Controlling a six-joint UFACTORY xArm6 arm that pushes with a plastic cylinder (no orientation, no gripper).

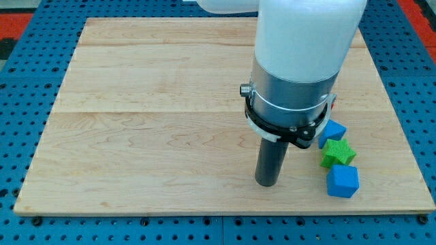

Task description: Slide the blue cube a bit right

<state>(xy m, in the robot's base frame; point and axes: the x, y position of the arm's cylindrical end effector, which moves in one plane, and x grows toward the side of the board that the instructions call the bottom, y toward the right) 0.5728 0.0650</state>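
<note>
The blue cube [342,182] sits on the wooden board [150,122] near the view's bottom right. My tip [266,184] rests on the board to the left of the cube, with a clear gap between them. A green star-shaped block [338,153] lies just above the cube, touching or nearly touching it. Another blue block [332,131] lies above the star, partly hidden by the arm; its shape is unclear. A sliver of a red block [333,103] shows at the arm's right edge.
The arm's large white and grey body [300,61] hides the board's upper middle right. The board's right edge [409,156] is close to the blocks. A blue pegboard table [27,68] surrounds the board.
</note>
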